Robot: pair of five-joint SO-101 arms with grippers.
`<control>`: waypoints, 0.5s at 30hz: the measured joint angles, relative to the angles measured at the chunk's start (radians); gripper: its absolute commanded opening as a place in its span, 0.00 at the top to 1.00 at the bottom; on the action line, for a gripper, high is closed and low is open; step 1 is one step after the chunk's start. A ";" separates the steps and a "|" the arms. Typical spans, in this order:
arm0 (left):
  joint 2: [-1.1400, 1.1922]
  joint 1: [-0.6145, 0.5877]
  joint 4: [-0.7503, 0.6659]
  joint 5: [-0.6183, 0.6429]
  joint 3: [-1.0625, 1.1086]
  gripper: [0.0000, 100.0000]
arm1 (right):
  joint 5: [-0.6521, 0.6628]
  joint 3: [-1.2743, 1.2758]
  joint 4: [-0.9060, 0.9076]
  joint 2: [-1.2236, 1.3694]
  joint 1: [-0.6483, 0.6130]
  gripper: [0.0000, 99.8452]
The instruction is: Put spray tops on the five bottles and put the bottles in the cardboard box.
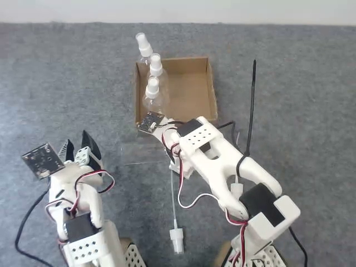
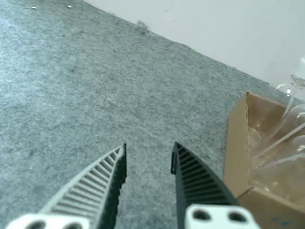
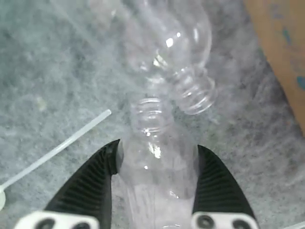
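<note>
High view looks down over the worktop (image 1: 67, 67); wrist views sit close and low; left apparently shares the box (image 2: 236, 143).

Brown cardboard box (image 1: 189, 92), grey carpet (image 1: 61, 83)

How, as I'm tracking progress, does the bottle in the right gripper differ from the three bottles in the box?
The gripped bottle has a bare threaded neck; the boxed bottles wear spray tops. It sits outside, between the jaws of the right gripper; they stand inside the cardboard box. All are clear plastic.
</note>
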 measured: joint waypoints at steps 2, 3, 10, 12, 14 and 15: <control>0.000 0.000 0.000 0.000 0.000 0.86 | 0.003 0.000 0.003 0.000 -0.002 0.81; 0.000 0.000 0.000 0.000 0.000 0.86 | 0.015 0.000 0.011 0.000 -0.002 0.78; 0.000 0.000 0.000 0.000 0.000 0.86 | 0.132 0.000 0.046 0.005 -0.002 0.76; 0.000 0.000 0.000 0.000 0.000 0.86 | 0.167 0.000 0.048 0.005 -0.002 0.76; 0.000 0.000 0.000 0.000 0.000 0.86 | 0.195 0.000 0.048 0.005 -0.002 0.76; 0.000 0.000 0.000 0.000 0.000 0.86 | 0.203 0.000 0.048 0.005 -0.002 0.76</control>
